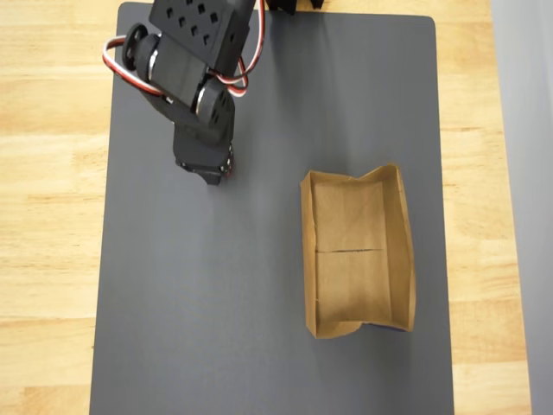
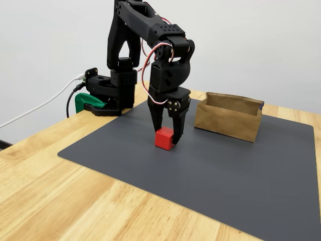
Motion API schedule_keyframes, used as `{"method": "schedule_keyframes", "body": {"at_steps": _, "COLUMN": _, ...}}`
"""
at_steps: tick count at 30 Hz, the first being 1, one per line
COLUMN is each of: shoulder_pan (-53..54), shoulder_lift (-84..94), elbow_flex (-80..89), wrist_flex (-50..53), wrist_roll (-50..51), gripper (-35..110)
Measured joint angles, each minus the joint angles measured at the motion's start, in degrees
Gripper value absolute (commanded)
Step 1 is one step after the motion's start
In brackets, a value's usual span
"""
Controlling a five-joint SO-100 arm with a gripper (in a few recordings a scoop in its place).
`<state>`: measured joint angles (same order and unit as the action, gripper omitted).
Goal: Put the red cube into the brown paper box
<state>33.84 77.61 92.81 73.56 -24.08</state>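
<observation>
- I see the gripper (image 2: 167, 136) lowered to the dark grey mat (image 2: 241, 175), with its two black fingers pointing down.
- In the fixed view the red cube (image 2: 164, 138) sits on the mat between the fingertips, one finger on its left side and one on its right.
- The jaws stand only as wide as the cube. They look to be touching its sides, but I cannot tell for sure if they press it or are just beside it.
- The cube rests on the mat; it is not lifted.
- From the overhead view the arm (image 1: 192, 69) covers the cube, and I see only a small red edge near the tip of the gripper (image 1: 210, 172).
- The brown paper box (image 1: 356, 252) lies on the right part of the mat in the overhead view, well apart from the gripper, and its long side runs along the right edge of the mat.
- The box is open on top, with a fold line across its floor, and its walls are low and a little uneven.
- In the fixed view the box (image 2: 228, 118) is to the right of the gripper and a bit behind it.
- The mat lies on a light wooden table (image 2: 60, 201).
- The base of the arm is fixed with a green clamp (image 2: 86, 102) at the far edge of the table.
</observation>
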Motion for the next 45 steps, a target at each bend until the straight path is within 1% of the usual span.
{"method": "schedule_keyframes", "body": {"at_steps": 4, "shoulder_pan": 0.0, "shoulder_lift": 0.0, "elbow_flex": 0.0, "wrist_flex": -0.26, "wrist_roll": 0.97, "gripper": 3}}
{"method": "schedule_keyframes", "body": {"at_steps": 17, "shoulder_pan": 0.0, "shoulder_lift": 0.88, "elbow_flex": 0.0, "wrist_flex": -1.49, "wrist_roll": 0.35, "gripper": 0}}
{"method": "schedule_keyframes", "body": {"at_steps": 26, "shoulder_pan": 0.0, "shoulder_lift": 5.19, "elbow_flex": 0.0, "wrist_flex": -6.24, "wrist_roll": -1.14, "gripper": 0}}
{"method": "schedule_keyframes", "body": {"at_steps": 35, "shoulder_pan": 0.0, "shoulder_lift": 13.89, "elbow_flex": 1.32, "wrist_flex": -6.24, "wrist_roll": -2.81, "gripper": 0}}
{"method": "schedule_keyframes", "body": {"at_steps": 39, "shoulder_pan": -1.23, "shoulder_lift": 18.72, "elbow_flex": 1.58, "wrist_flex": -5.8, "wrist_roll": -2.02, "gripper": 0}}
{"method": "schedule_keyframes", "body": {"at_steps": 45, "shoulder_pan": -3.16, "shoulder_lift": 27.07, "elbow_flex": 6.24, "wrist_flex": -9.14, "wrist_roll": -0.18, "gripper": 0}}
